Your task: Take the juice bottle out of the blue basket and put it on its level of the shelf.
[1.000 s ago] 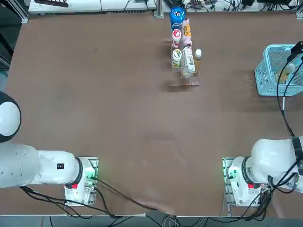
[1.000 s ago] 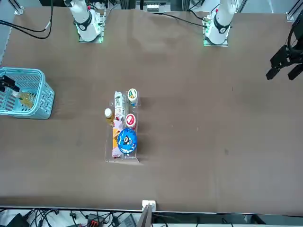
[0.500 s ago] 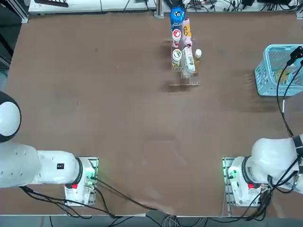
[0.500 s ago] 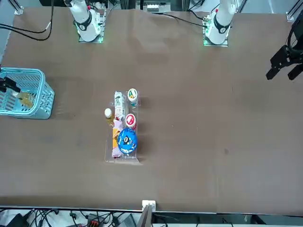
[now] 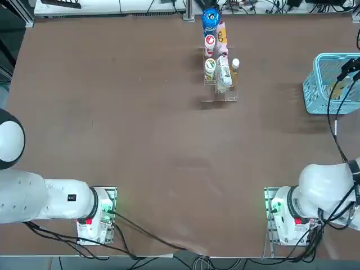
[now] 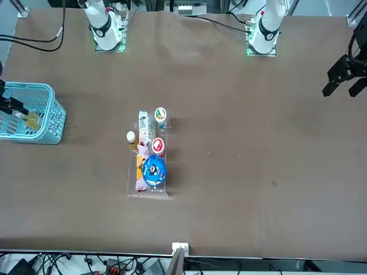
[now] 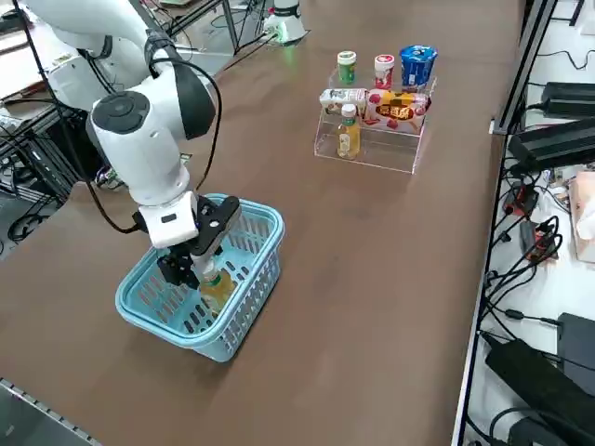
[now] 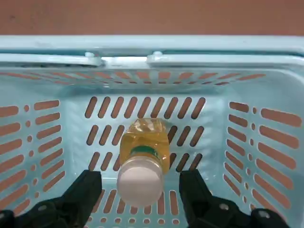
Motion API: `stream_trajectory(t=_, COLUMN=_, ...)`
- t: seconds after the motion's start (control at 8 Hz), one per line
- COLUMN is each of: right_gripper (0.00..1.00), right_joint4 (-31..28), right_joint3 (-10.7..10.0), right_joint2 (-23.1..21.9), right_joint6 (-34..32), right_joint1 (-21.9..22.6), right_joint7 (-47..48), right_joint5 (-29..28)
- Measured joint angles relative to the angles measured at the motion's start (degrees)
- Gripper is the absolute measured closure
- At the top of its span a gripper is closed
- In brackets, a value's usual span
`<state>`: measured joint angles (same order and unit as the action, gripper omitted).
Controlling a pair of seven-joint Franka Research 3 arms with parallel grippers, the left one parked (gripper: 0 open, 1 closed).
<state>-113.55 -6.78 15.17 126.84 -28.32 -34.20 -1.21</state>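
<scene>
R hand point(image 8: 138, 190) open over juice btl point(image 8: 142, 164) in blue bskt point(image 8: 156, 45)

Find the juice bottle point(image 8: 147, 140) inside the blue basket point(image 7: 206, 344), small and slim, with yellow-orange contents, a green band below the neck and a round white cap; tilted or lying, hard to say which, with the cap aimed up toward the wrist camera. Note light blue plastic, slotted sides and a thick rim, upright on the table. Well apart from the basket, see the shelf point(image 7: 386, 153), clear acrylic, tiered, standing upright, stocked with assorted bottles and cans
</scene>
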Motion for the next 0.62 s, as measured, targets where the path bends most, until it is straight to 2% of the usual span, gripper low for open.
stream_trajectory(t=0.62, right_gripper=0.0, right_joint4=0.0, right_joint3=0.0, right_joint2=1.7, right_joint6=1.1, right_joint1=0.0, right_joint7=0.0, right_joint5=-1.1)
